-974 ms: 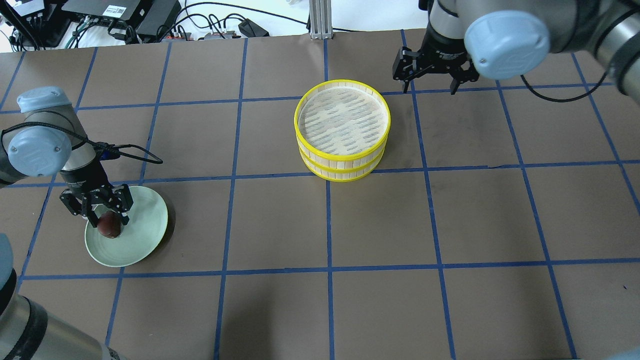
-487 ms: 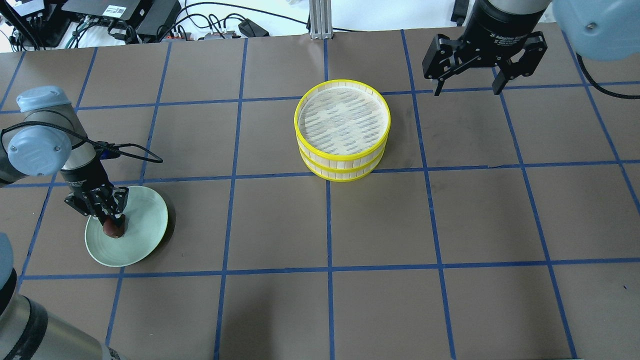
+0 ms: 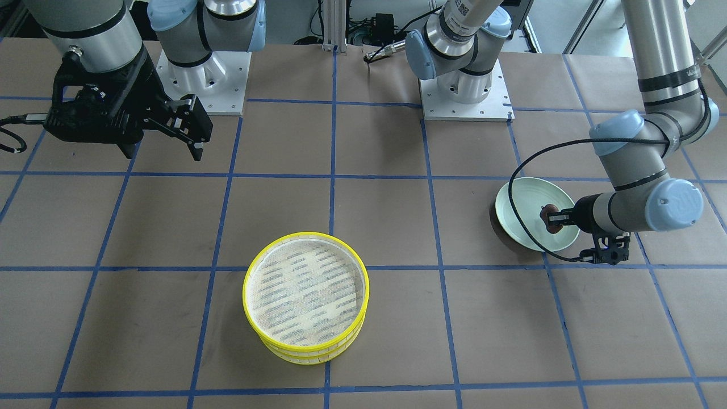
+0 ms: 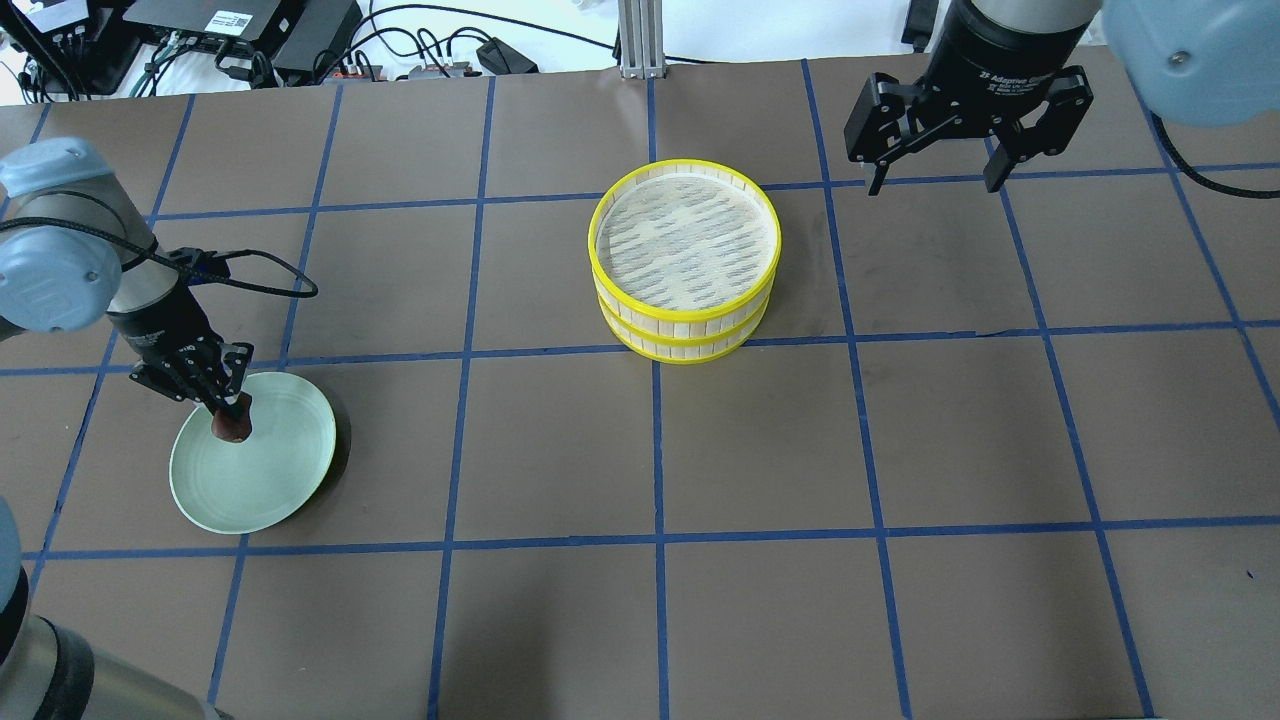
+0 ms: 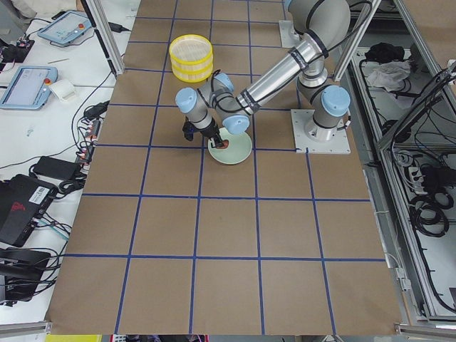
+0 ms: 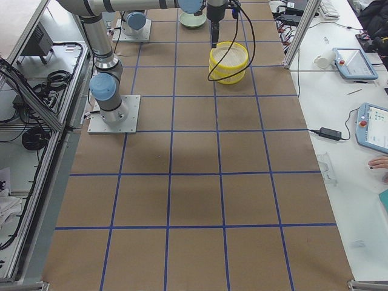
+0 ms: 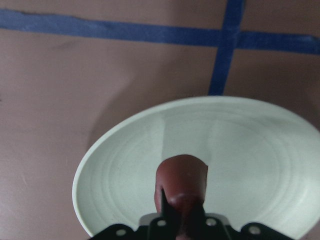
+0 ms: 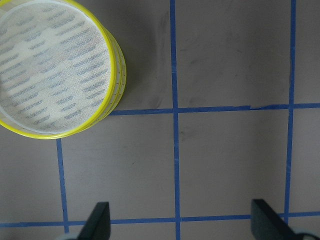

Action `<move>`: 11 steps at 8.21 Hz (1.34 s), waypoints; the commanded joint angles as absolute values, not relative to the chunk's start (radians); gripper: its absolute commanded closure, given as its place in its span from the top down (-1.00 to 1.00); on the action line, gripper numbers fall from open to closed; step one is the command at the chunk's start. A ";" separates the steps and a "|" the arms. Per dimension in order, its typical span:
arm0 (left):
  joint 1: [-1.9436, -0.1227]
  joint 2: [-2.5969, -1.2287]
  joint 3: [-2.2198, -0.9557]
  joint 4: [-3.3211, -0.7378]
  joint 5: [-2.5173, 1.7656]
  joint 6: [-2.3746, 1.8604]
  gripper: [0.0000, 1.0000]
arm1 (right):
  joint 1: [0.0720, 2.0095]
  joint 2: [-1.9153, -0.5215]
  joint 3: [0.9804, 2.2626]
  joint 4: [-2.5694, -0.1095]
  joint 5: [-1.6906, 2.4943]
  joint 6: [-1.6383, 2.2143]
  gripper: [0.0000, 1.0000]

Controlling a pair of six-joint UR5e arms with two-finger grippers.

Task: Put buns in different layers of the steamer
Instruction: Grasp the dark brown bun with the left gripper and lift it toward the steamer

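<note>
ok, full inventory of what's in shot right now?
table: 1, brown with a blue tape grid, under everything
steamer layers: 2, yellow rims and pale mesh floors, stacked at mid-table, top one empty
plate: 1, mint green, on the table at the robot's left
bun: 1, dark reddish-brown, over the plate, between the left gripper's fingers
electronics and cables: several, black, beyond the table's far edge
left gripper: 1, black, shut on the bun, above the plate
right gripper: 1, black, open and empty, raised over the table on the robot's right of the steamer layers
</note>
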State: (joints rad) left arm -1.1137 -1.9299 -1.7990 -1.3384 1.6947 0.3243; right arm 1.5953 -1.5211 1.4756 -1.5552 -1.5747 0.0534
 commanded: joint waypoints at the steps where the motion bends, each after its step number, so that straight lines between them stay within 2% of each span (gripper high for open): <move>1: -1.190 -1.856 -1.680 -1.370 1.586 0.304 -1.00 | 1.595 -1.520 1.480 -1.557 -1.586 0.051 1.00; 4: -1.389 -1.812 -1.574 -1.345 1.482 0.093 -1.00 | 1.594 -1.525 1.480 -1.557 -1.583 0.051 1.00; 11: -1.706 -1.857 -1.586 -1.002 1.238 -0.256 -1.00 | 1.591 -1.516 1.483 -1.580 -1.585 0.051 1.00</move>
